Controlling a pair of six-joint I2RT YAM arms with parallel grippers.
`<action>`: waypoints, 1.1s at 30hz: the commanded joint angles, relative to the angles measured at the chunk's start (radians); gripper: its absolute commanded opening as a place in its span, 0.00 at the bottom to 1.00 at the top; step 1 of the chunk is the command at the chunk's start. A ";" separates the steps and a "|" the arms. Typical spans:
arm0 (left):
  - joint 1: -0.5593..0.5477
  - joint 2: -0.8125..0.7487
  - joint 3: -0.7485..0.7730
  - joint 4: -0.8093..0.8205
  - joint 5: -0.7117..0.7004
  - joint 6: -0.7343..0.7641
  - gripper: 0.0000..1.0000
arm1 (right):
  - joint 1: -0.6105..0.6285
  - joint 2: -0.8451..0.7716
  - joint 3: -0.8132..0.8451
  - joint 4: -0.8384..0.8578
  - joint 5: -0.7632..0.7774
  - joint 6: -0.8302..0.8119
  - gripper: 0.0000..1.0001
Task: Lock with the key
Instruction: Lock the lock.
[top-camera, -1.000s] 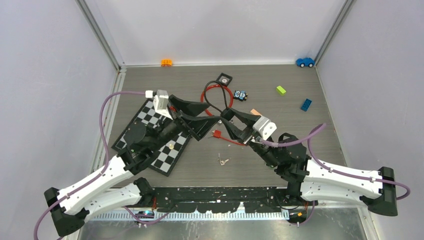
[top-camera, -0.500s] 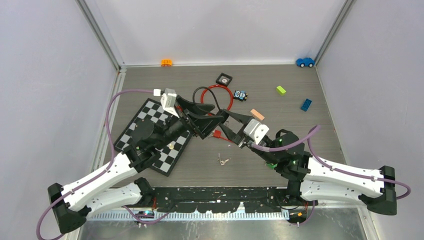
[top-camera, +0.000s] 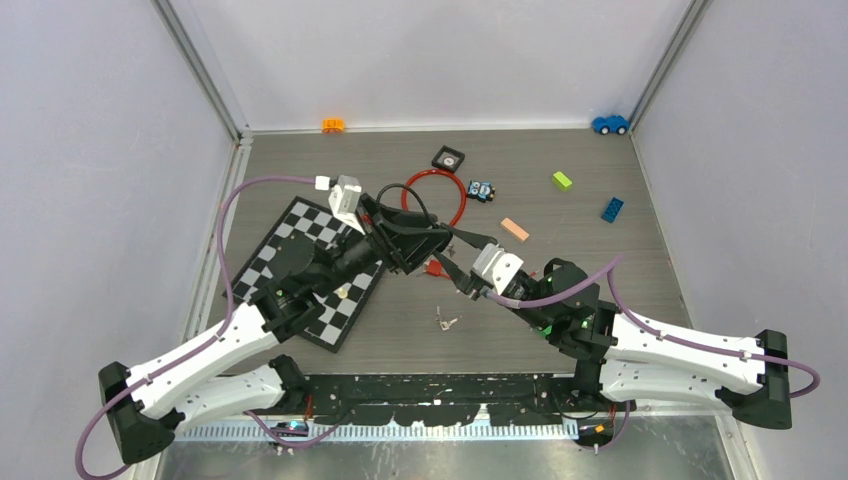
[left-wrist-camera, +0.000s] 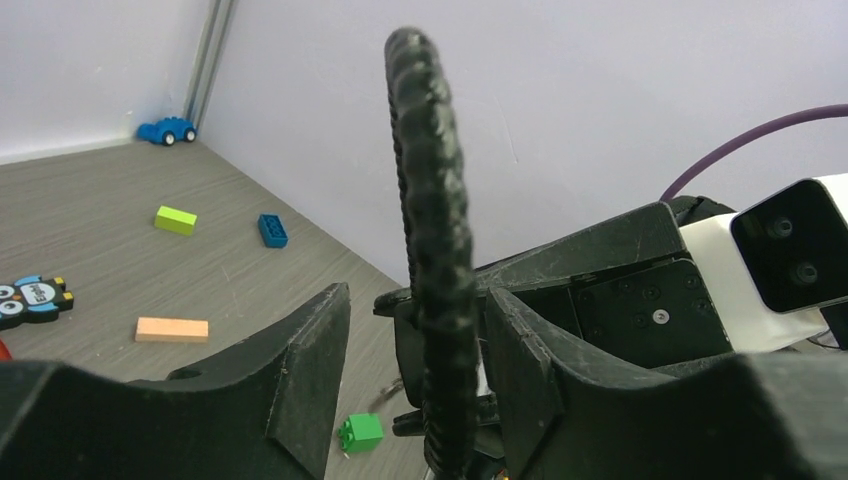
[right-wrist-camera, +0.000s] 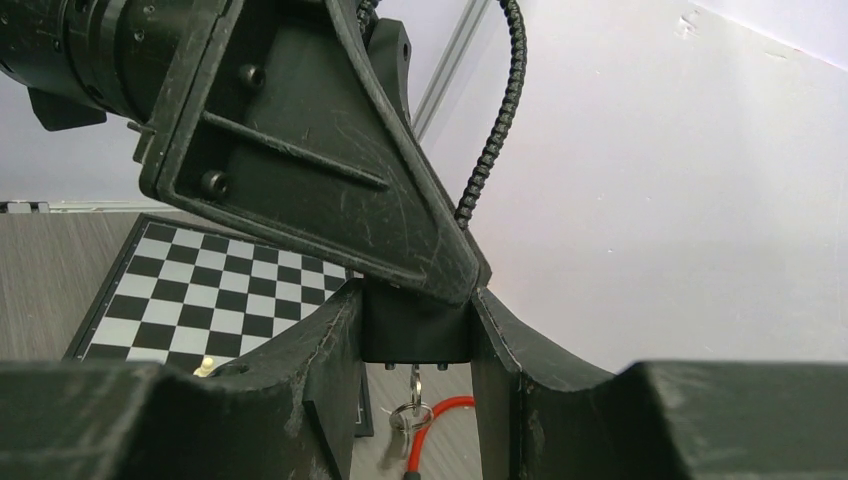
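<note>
My right gripper (right-wrist-camera: 415, 320) is shut on a black lock body (right-wrist-camera: 415, 335), held above the table. A key (right-wrist-camera: 413, 380) sits in the lock's underside, with a ring and a second key hanging from it. The lock's black braided cable (left-wrist-camera: 430, 230) rises in a loop between the fingers of my left gripper (left-wrist-camera: 418, 330). Those jaws stand apart; the cable lies against the right finger with a gap on the left. In the top view the left gripper (top-camera: 430, 248) and right gripper (top-camera: 448, 263) meet tip to tip at mid-table.
A chessboard (top-camera: 300, 270) with a pawn lies under the left arm. A red cable loop (top-camera: 452, 196) and its red end piece (top-camera: 434, 267) lie by the grippers. Loose keys (top-camera: 446, 322) lie nearer. An orange block (top-camera: 514, 228), green brick (top-camera: 562, 180) and blue brick (top-camera: 612, 207) lie to the right.
The right gripper has moved left with the lock, and the black cable loop has shifted left with it. The left gripper has moved right, closing in on the lock.
</note>
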 joint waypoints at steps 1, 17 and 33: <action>-0.004 0.006 0.041 0.012 0.029 -0.001 0.53 | -0.001 -0.011 0.045 0.082 0.012 -0.030 0.01; -0.004 0.006 0.028 0.035 0.075 -0.006 0.00 | 0.000 -0.029 0.039 0.057 0.011 -0.053 0.01; -0.004 -0.024 0.005 0.075 -0.001 0.042 0.00 | 0.002 -0.135 0.020 -0.093 -0.051 0.058 0.79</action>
